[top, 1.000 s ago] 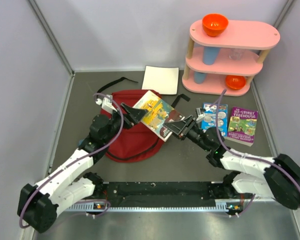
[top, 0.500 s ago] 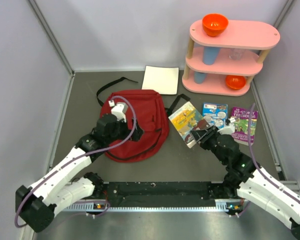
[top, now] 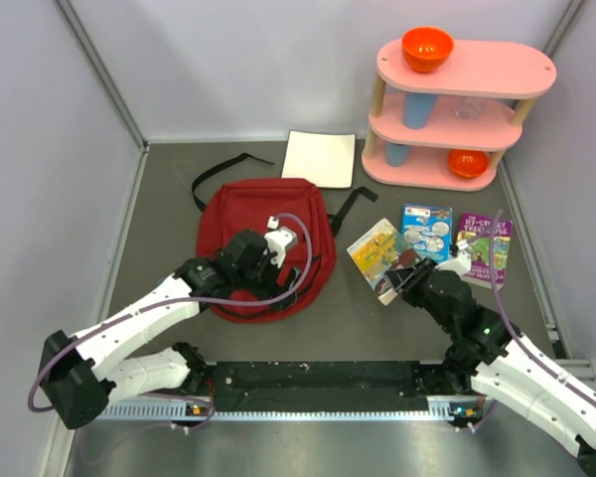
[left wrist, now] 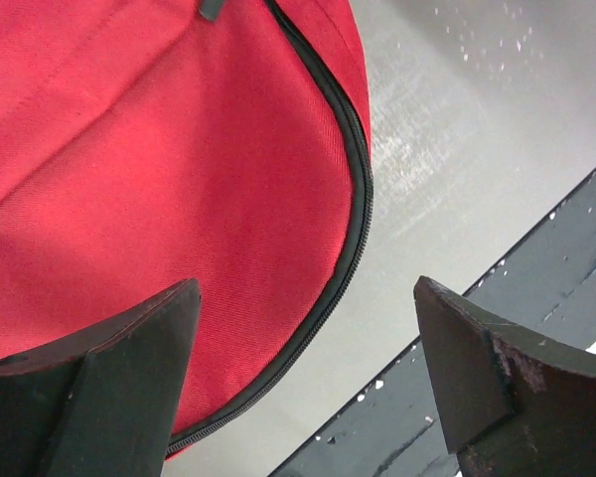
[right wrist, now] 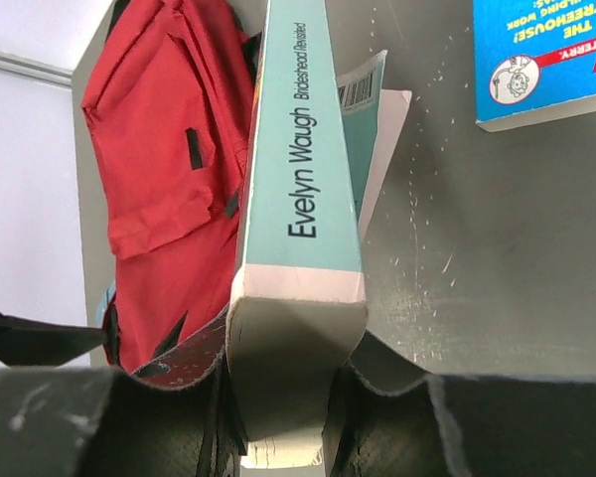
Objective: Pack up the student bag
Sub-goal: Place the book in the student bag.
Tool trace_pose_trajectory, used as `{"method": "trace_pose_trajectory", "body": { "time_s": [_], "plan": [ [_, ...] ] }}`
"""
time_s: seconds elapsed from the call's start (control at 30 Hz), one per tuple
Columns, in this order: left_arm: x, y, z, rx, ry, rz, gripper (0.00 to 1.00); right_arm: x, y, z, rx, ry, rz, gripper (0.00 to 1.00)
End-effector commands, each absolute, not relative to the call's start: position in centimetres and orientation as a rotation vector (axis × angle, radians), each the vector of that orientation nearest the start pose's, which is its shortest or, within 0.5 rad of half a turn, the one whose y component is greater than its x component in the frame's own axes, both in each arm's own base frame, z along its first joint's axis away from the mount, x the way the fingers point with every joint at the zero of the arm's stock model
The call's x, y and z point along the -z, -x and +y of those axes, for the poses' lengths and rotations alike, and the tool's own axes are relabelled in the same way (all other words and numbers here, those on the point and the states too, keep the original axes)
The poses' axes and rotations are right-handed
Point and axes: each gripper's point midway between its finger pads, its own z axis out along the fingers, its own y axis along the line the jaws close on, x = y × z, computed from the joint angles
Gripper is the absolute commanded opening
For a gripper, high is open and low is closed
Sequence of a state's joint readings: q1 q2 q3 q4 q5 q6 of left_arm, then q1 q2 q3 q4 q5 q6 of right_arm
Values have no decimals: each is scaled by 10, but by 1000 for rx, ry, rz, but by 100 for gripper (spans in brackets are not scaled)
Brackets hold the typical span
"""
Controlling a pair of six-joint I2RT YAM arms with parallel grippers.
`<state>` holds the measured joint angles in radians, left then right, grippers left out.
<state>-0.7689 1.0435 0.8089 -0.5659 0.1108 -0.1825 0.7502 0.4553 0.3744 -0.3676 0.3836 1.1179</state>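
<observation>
- The student bag (top: 263,234) lies flat on the grey table (top: 169,209), at about 9 o'clock from the table's middle in the top view.
- It is dark red soft fabric, squarish at its far end and rounded at the near end.
- A black zipper follows the curved near edge, which shows clearly in the left wrist view (left wrist: 179,149).
- Black straps loop out onto the table at the bag's 11 o'clock, and another strap sticks out at its 2 o'clock.
- The right wrist view shows short black tabs on the red cloth (right wrist: 169,149).
- The left gripper (left wrist: 306,328) hovers over the bag's near edge at about 5 o'clock. Its fingers are spread wide apart with nothing between them.
- The right gripper (right wrist: 283,397) is clamped on a paperback (right wrist: 298,169) with a teal spine reading "Evelyn Waugh, Brideshead Revisited". The book is at 3 o'clock from the bag and apart from it.
- A blue-covered book (top: 426,231) and a purple Treehouse book (top: 483,248) lie flat side by side at 3 o'clock from the paperback.
- A white pad (top: 319,158) lies at the bag's 1 o'clock.
- A pink tiered shelf (top: 457,109) stands in the table's 1 o'clock corner, with an orange bowl (top: 426,47) on its top tier.
</observation>
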Motion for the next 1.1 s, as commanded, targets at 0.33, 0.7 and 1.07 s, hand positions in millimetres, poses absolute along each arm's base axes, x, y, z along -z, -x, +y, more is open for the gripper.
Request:
{"method": "trace_pose_trajectory", "body": {
  "time_s": [0.33, 0.7, 1.07],
  "plan": [
    [-113, -177, -223, 574, -867, 2414, 66, -195, -217, 164, -940, -617, 1854, 0],
    [-107, -188, -222, 507, -804, 2454, 36, -193, -216, 164, -944, -614, 1853, 0],
    [-145, -185, -247, 705, -821, 2330, 0, -193, -215, 164, -952, -611, 1848, 0]
  ]
}}
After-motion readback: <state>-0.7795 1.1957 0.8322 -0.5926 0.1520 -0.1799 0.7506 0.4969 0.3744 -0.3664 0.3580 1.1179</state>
